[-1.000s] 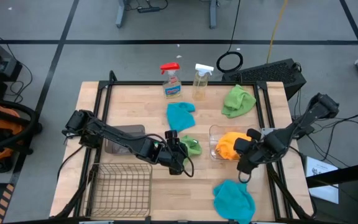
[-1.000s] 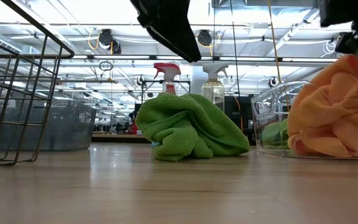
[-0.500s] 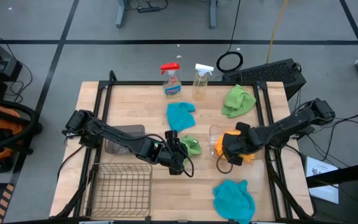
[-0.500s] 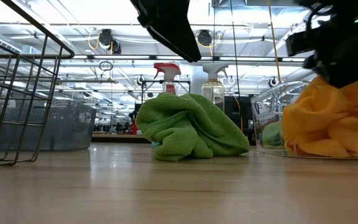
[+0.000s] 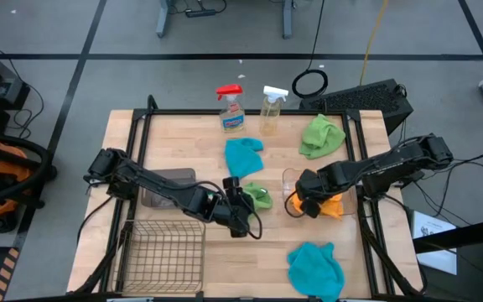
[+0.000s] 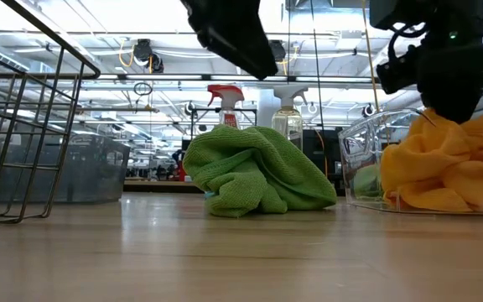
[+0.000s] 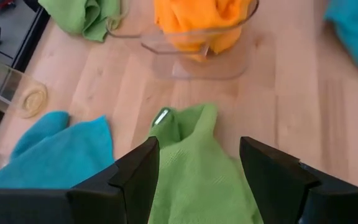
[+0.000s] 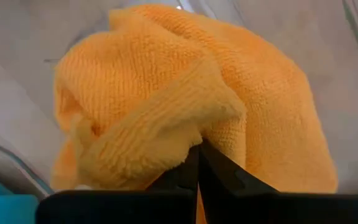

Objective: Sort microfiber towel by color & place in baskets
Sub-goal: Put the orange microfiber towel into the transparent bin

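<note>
The right claw is pinched closed on the orange towel inside the clear tub; lifting now could drag it back out. The left claw hangs open over a green towel.

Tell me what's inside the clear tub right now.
The clear tub holds yellow-orange towel, bunched and spilling over its rim, with the right gripper shut on it. Whether a second yellow towel lies beneath is hidden by the arm and the folds.
</note>
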